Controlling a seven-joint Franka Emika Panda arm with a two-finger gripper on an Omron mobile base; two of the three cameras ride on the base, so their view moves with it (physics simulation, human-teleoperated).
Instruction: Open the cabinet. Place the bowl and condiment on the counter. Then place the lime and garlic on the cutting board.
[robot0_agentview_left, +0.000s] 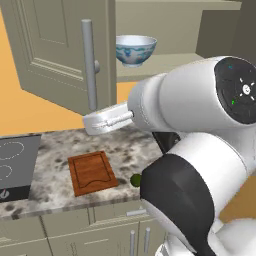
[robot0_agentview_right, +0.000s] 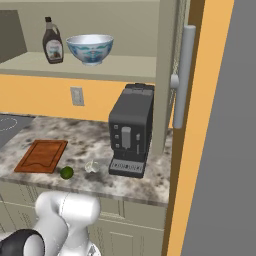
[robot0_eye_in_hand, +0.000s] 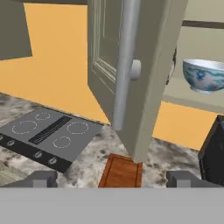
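So the cabinet (robot0_agentview_left: 60, 50) is open, both doors swung out. The claw (robot0_eye_in_hand: 112, 177) is spread wide, gripping nothing, hanging just in front of the left door's long silver handle (robot0_eye_in_hand: 124, 65). The bowl (robot0_agentview_right: 90, 48) and the dark condiment bottle (robot0_agentview_right: 52, 42) sit side by side on the cabinet shelf (robot0_agentview_right: 125, 67), up and to the right of the claw. Down on the counter (robot0_agentview_right: 90, 135), the cutting board (robot0_agentview_right: 41, 156) is bare, and the lime (robot0_agentview_right: 66, 173) sits just off its right corner near the front edge. A coffee machine (robot0_agentview_right: 131, 137) stands further right.
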